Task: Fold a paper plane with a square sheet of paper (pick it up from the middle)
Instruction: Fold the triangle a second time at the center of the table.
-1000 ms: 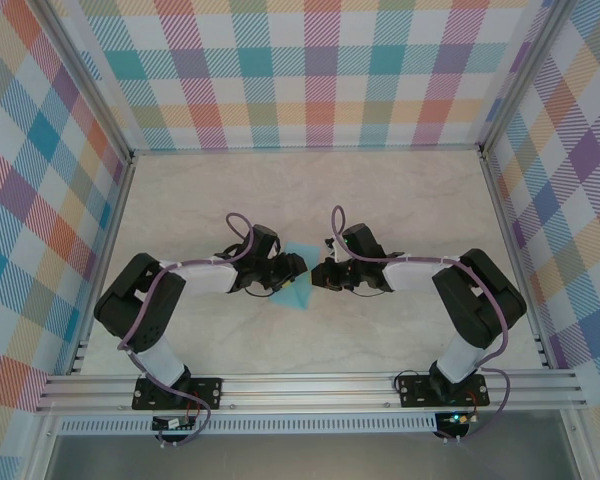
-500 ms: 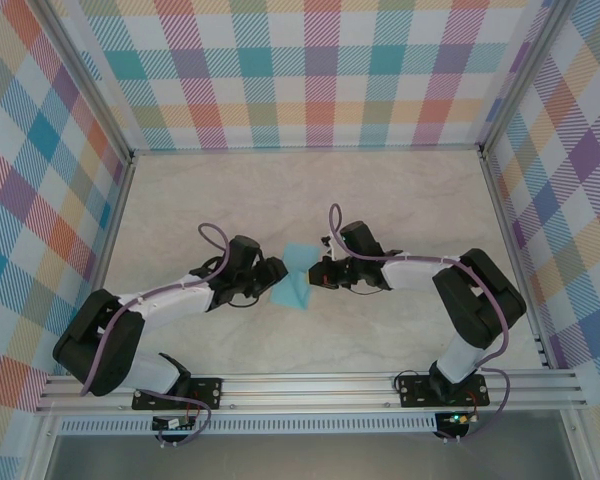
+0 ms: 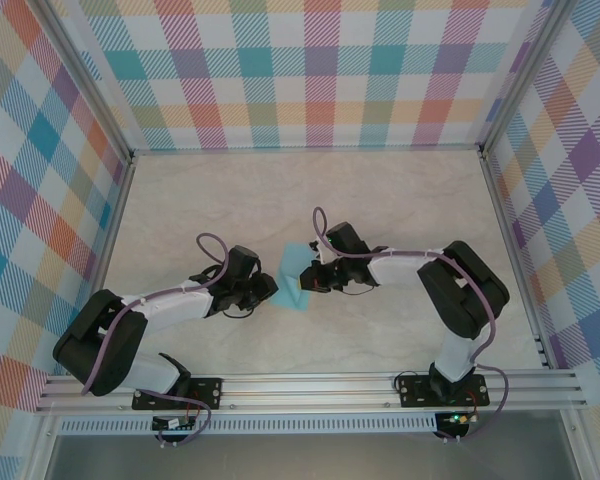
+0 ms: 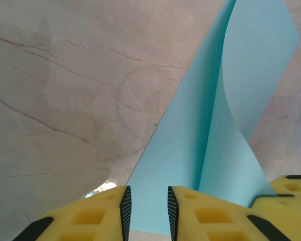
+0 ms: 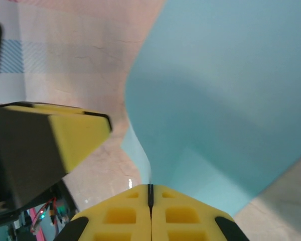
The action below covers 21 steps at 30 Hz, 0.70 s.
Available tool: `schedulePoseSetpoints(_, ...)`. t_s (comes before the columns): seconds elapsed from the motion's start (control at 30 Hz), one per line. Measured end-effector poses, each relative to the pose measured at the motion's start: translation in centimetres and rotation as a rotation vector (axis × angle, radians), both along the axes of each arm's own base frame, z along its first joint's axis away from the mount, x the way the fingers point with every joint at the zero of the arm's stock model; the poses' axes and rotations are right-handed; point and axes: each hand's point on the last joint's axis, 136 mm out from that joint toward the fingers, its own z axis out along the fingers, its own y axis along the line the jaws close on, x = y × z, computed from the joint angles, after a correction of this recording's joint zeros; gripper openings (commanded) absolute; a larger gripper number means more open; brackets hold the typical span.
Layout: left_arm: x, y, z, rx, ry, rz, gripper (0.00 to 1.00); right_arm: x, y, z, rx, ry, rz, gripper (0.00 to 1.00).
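The square sheet of paper (image 3: 296, 268) is light blue and lies mid-table, partly folded, with one flap curling up over the flat part (image 4: 190, 150). My right gripper (image 3: 306, 283) is shut on the edge of that lifted flap (image 5: 231, 90); the paper rises straight out of the closed jaws (image 5: 150, 193). My left gripper (image 3: 271, 289) sits low at the sheet's left side. Its yellow fingers stand a narrow gap apart (image 4: 146, 208), with the flat paper showing past the gap and nothing pinched between them. The right gripper's yellow fingers (image 4: 291, 193) show at the lower right of the left wrist view.
The marble table top (image 3: 400, 200) is fenced by aluminium posts and plaid walls on three sides. A metal rail (image 3: 310, 385) carrying both arm bases runs along the near edge. The left gripper's finger (image 5: 75, 130) sits close to the right jaws.
My right gripper has moved left, carrying the flap over the sheet. The left arm dropped low and slid back left, and its jaws have narrowed.
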Motion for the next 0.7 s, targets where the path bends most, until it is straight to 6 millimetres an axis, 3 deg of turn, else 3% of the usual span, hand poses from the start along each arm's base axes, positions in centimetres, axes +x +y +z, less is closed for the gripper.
schedulePoseSetpoints(0.27,0.1,-0.5,0.6,-0.011,-0.004,-0.029,0.3,0.8,-0.8,-0.9,-0.091,0.002,-0.037,0.05)
schedulePoseSetpoints(0.43,0.9,-2.1,1.9,-0.072,-0.035,-0.068,0.3,1.3,-1.2,-1.0,-0.129,-0.021,-0.046,0.06)
schedulePoseSetpoints(0.7,1.4,-4.6,1.7,-0.126,-0.031,-0.131,0.3,1.7,-1.7,-1.5,-0.175,-0.039,-0.052,0.06)
